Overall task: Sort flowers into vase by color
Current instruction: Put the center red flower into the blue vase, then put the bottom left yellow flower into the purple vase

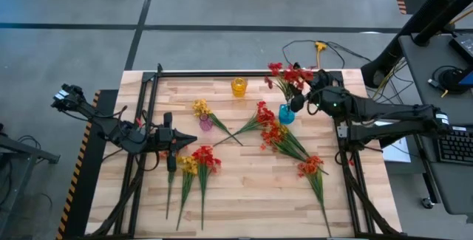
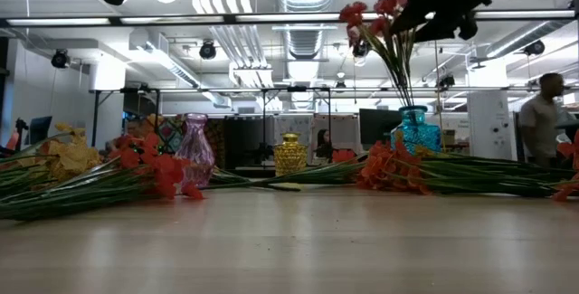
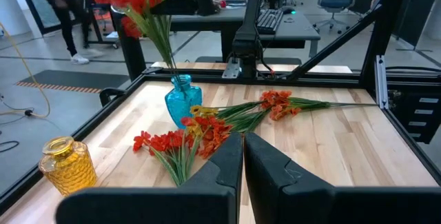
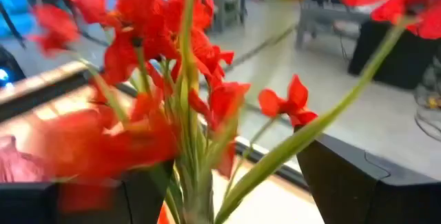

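A bunch of red artificial flowers [image 1: 290, 74] with thin green stems stands upright in a squat blue glass vase [image 1: 287, 114] near the right rear corner of the pale wooden slat table [image 1: 244, 196]. The right gripper [image 1: 314, 85] hovers up at blossom height, just beside the bunch, its two dark fingers spread wide with the stems passing between them and gripping nothing (its wrist camera sees red petals and green stalks filling the gap).

Below and to the left of that gripper, several red and orange-red sprays [image 1: 277, 133] lie flat on the table beside the blue vase, and one more orange-red spray [image 1: 312, 168] lies nearer the front edge. Farther left of it sit an empty yellow glass vase [image 1: 238, 86] at the back and an empty pink glass vase [image 1: 206, 122] with a yellow spray [image 1: 200, 108] lying behind it.

The left gripper [image 1: 172, 135] waits well apart on the table's left side, fingers pressed together and empty. Just in front of it lie yellow and red sprays [image 1: 196, 162], stems pointing toward the front edge.

A person [image 2: 541, 118] stands in the room beyond the table.
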Motion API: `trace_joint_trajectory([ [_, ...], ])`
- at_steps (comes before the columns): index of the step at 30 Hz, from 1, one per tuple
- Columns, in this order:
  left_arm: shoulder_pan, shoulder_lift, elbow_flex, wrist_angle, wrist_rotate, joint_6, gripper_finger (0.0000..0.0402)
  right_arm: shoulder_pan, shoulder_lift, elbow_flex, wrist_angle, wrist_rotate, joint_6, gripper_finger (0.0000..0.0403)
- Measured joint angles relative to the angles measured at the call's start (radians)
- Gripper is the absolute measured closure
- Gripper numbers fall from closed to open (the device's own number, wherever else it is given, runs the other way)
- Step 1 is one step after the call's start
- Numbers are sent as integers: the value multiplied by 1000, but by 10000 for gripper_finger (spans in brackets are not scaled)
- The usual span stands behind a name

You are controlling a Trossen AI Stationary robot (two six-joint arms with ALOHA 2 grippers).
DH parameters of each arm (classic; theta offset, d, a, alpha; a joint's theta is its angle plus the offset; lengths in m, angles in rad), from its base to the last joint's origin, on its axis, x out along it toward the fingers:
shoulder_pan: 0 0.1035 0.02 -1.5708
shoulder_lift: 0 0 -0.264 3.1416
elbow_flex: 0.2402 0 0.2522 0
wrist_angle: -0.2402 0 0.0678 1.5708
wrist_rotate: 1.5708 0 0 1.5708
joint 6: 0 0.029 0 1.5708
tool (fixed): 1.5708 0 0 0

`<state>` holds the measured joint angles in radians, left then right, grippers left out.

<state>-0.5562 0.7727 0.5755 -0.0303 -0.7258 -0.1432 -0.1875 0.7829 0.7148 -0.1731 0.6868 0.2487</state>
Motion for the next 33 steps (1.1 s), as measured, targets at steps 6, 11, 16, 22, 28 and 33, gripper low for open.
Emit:
trace_joint_trajectory([
  [6,0,0,0,0,0,0,402,0,19,108,-266,-6,131,126],
  [11,0,0,0,0,0,0,402,0,26,163,-416,-33,221,131],
  [16,0,0,0,0,0,0,402,0,37,219,-549,-45,281,129],
  [22,0,0,0,0,0,-7,402,0,37,240,-557,-138,284,133],
  [28,0,0,0,0,0,-15,402,0,38,263,-598,-196,318,131],
  [33,0,0,0,0,0,-26,402,0,38,281,-732,-230,416,137],
])
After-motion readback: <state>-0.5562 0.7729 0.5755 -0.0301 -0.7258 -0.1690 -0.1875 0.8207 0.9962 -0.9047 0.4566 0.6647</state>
